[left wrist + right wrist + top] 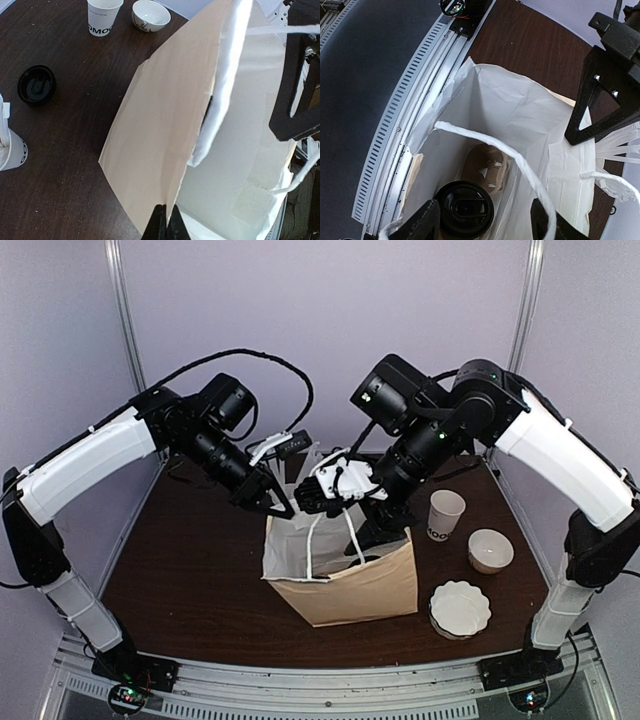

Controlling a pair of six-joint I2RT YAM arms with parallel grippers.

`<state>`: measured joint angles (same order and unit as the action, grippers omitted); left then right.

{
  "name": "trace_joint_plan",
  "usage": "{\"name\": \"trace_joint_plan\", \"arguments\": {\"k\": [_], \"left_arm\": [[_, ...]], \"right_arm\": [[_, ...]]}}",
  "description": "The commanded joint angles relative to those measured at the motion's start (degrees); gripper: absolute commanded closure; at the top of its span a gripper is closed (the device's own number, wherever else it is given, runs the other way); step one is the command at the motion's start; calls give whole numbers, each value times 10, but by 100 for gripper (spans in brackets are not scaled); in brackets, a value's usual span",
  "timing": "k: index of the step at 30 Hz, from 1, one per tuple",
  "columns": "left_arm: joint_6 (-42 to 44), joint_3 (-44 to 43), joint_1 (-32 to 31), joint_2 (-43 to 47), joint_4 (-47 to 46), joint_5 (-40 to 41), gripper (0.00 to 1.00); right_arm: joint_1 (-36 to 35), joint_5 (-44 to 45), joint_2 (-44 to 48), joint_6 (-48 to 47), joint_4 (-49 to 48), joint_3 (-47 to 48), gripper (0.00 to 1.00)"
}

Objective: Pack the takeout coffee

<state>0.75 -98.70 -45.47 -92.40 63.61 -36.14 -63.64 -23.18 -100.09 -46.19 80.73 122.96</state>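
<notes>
Brown paper outside and white within, the bag (350, 585) is stood upright in the middle of the counter (190, 580). Its rim is pinched by the left hand (165, 226), which is closed flat on the paper edge. This is judged to be done so that the mouth is held wide and the bag is steadied.

The right hand (482, 222) is placed inside that mouth from above. Its fingers are spread moderately to either side of the coffee cup (465, 207). The cup's black lid is seen low in the bag, beside a cardboard insert (485, 170). Clear space is seen between the lid and the right-side finger, so the cup is judged to be resting on the bag floor rather than gripped. Whether it stands squarely cannot be told.

A white handle (490, 145) is arched across the opening above the cup, and it could be snagged when the hand is drawn out. An open white cup (445, 515) and a bowl (490, 550) are left outside on the counter.
</notes>
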Motion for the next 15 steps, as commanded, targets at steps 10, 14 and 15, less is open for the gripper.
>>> {"name": "trace_joint_plan", "arguments": {"k": [10,14,15], "left_arm": [[27,-8,-1,33,24,78,100],[32,-23,-1,43,27,109,100],[33,-27,-1,45,30,116,100]], "right_arm": [[41,79,28,23,-33,109,15],[97,85,54,30,-39,109,13],[116,82,63,33,-42,102,13]]}}
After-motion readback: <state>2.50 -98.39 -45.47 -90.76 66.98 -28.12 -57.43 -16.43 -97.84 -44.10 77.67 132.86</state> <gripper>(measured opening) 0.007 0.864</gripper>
